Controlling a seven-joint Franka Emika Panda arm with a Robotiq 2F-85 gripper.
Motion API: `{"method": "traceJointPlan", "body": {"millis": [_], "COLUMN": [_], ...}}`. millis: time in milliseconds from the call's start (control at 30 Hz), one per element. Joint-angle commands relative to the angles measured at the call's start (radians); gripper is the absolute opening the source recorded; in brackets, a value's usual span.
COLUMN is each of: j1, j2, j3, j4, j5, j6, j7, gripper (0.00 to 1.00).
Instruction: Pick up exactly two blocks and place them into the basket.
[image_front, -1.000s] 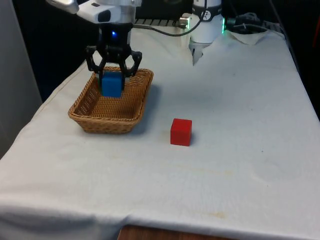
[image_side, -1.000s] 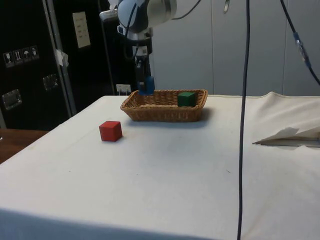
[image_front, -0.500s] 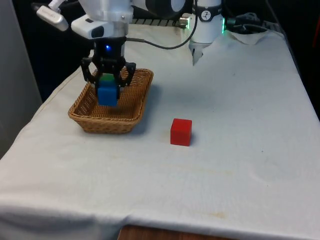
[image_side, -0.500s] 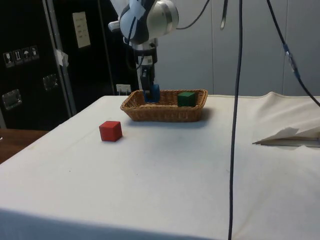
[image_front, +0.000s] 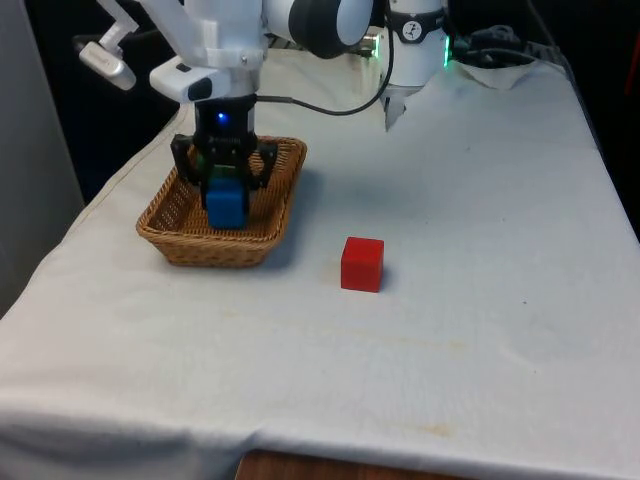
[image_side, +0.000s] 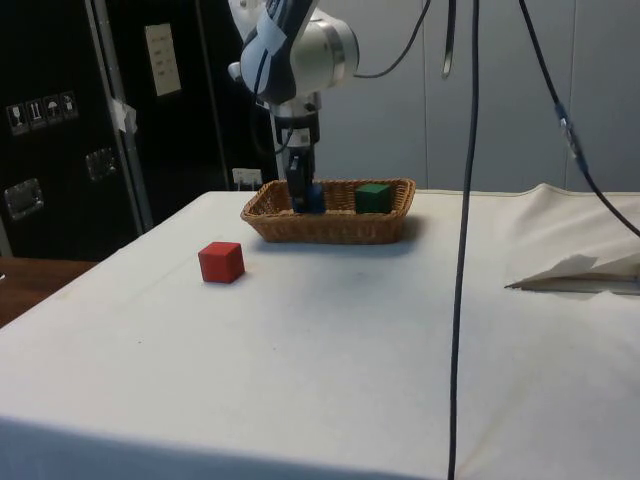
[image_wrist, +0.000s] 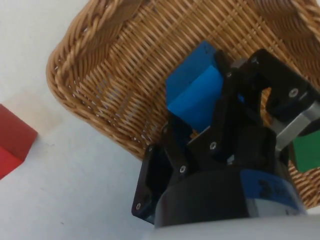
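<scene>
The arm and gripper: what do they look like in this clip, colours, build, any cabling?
The arm is glossy white with rounded joint housings, one joint capped in dark grey. A black cable loops from it down towards the wrist. The gripper is black, its two fingers built of jointed links fastened with small silver screws, on a dark rounded body.
</scene>
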Motion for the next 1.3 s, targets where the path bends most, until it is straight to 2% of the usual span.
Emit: {"method": "traceJointPlan", "body": {"millis": [0, 67, 200, 233, 267, 300, 333, 367, 567, 600, 633, 667, 833, 867, 900, 933, 967, 1200, 1233, 1267], "j1": [-0.006, -0.006, -0.006, -0.007, 0.000, -0.007, -0.007, -0.007, -0.007, 0.000, -0.007, 0.001, 0.020, 0.027, 0.029, 0.015, 0.032, 0.054, 0.038, 0.056], "j2": [0.000, 0.002, 0.004, 0.004, 0.003, 0.004, 0.004, 0.004, 0.005, 0.004, 0.005, -0.015, -0.057, -0.080, -0.093, -0.083, -0.104, -0.216, -0.210, -0.230], "j3": [0.008, 0.007, 0.008, 0.008, 0.000, 0.008, 0.008, 0.008, 0.008, 0.000, 0.008, -0.005, -0.029, -0.033, -0.035, -0.021, -0.036, -0.040, -0.024, -0.039], "j4": [0.002, 0.002, 0.002, 0.003, 0.000, 0.003, 0.003, 0.003, 0.003, 0.000, 0.003, -0.008, -0.033, -0.050, -0.059, -0.048, -0.067, -0.143, -0.135, -0.152], "j5": [0.010, 0.016, 0.018, 0.018, 0.010, 0.018, 0.018, 0.018, 0.019, 0.011, 0.018, 0.009, -0.003, -0.013, -0.019, -0.006, -0.025, -0.097, -0.084, -0.107], "j6": [0.001, 0.000, -0.003, -0.005, -0.007, -0.005, -0.006, -0.006, -0.007, -0.010, -0.007, -0.017, -0.038, -0.040, -0.040, -0.038, -0.040, -0.042, -0.040, -0.042], "j7": [-0.010, -0.013, -0.014, -0.014, -0.007, -0.014, -0.014, -0.014, -0.014, -0.007, -0.014, -0.012, -0.007, -0.003, 0.000, -0.010, 0.004, 0.051, 0.039, 0.059], "gripper": [0.04, 0.18, 0.56, 0.75, 0.85, 0.85, 0.95, 1.00, 1.00, 1.00, 1.00, 1.00, 1.00, 1.00, 1.00, 1.00, 1.00, 1.00, 1.00, 1.00]}}
